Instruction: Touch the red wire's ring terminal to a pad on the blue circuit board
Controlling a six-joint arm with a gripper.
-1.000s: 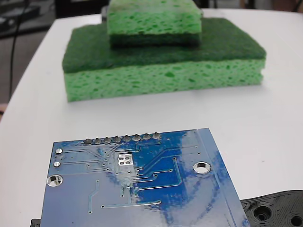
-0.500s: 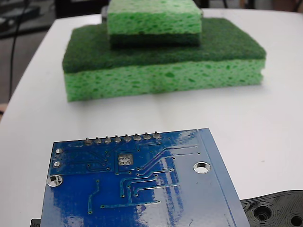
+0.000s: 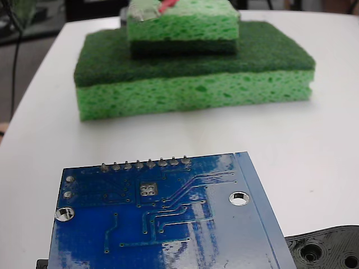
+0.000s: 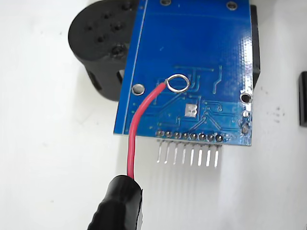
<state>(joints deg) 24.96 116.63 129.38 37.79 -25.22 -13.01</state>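
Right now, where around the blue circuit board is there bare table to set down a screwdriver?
Fixed view: a bare white strip lies between the stacked green sponges and the blue circuit board, widening to the right. Wrist view: open table left of the red wire. Crowded: the black plastic part beside the board, and the pin row.

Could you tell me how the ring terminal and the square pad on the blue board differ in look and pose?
The ring terminal is a round open loop; the pad is a filled square with tiny holes. The ring terminal hangs on the red wire; the pad is part of the blue circuit board. In the wrist view the ring sits up and left of the pad. Both are silvery, but the ring is about twice as wide.
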